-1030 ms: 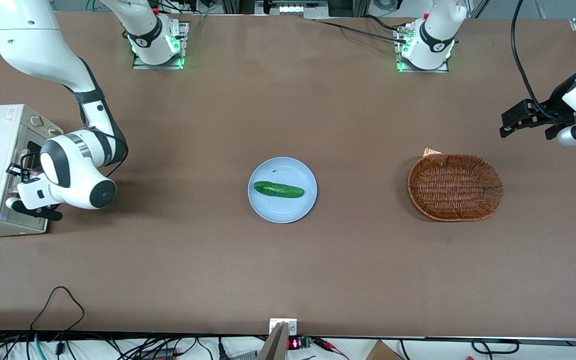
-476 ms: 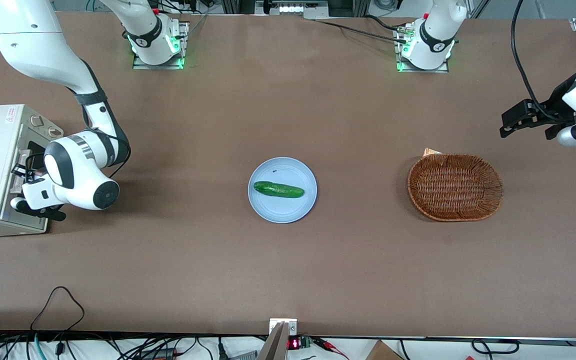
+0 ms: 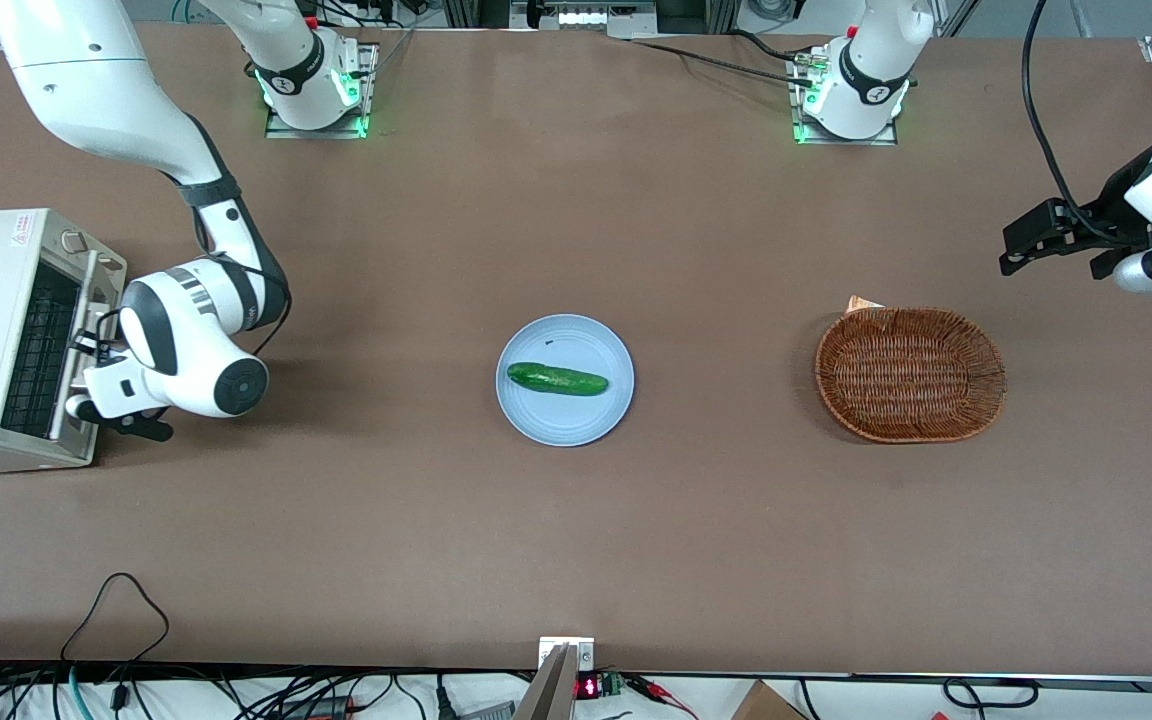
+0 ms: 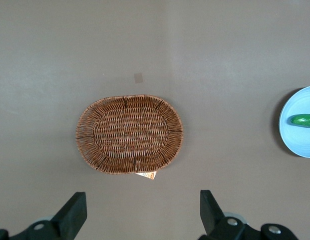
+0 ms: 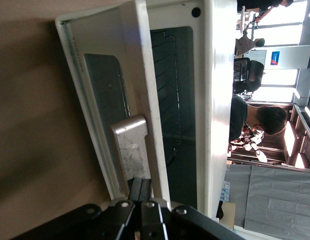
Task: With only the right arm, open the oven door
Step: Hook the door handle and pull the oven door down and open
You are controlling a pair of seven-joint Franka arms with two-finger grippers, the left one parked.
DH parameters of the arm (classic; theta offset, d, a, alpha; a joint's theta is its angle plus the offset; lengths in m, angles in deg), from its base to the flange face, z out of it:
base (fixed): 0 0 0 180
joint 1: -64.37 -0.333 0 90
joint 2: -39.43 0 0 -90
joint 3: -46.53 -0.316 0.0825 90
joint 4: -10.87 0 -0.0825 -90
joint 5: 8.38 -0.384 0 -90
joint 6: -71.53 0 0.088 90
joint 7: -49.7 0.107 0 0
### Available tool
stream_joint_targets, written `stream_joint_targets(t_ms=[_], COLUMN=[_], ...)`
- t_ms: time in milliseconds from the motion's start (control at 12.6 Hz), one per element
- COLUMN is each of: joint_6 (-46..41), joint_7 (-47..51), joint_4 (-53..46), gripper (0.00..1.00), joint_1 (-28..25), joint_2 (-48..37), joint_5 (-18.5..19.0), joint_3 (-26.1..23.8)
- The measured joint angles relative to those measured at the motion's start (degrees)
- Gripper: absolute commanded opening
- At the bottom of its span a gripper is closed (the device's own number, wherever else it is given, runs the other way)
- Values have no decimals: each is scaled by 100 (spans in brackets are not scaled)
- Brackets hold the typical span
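Silver-framed oven door (image 5: 102,107) hangs partly open at the working arm's end of the table, the black gripper (image 5: 143,192) clamped on its bar handle (image 5: 145,115), wire rack (image 3: 41,350) showing.

A white right arm (image 3: 116,110) with black bands and a black gripper (image 5: 140,192) is seen at a silver-grey oven door (image 5: 102,107); a green cucumber (image 3: 557,379) is shown on a pale-blue plate (image 3: 576,425), beside a brown woven basket (image 3: 911,374).
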Motion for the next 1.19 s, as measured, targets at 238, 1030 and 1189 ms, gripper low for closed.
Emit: stream_joint_targets(t_ms=[238, 1030, 1189], joint_6=[38, 539, 633], joint_7=[13, 42, 42], joint_4=[-136, -252, -258], gripper=[2, 2, 2], joint_1=[-123, -189, -187], joint_2=[167, 627, 694], joint_5=[-387, -832, -866], joint_3=[-11, -19, -17])
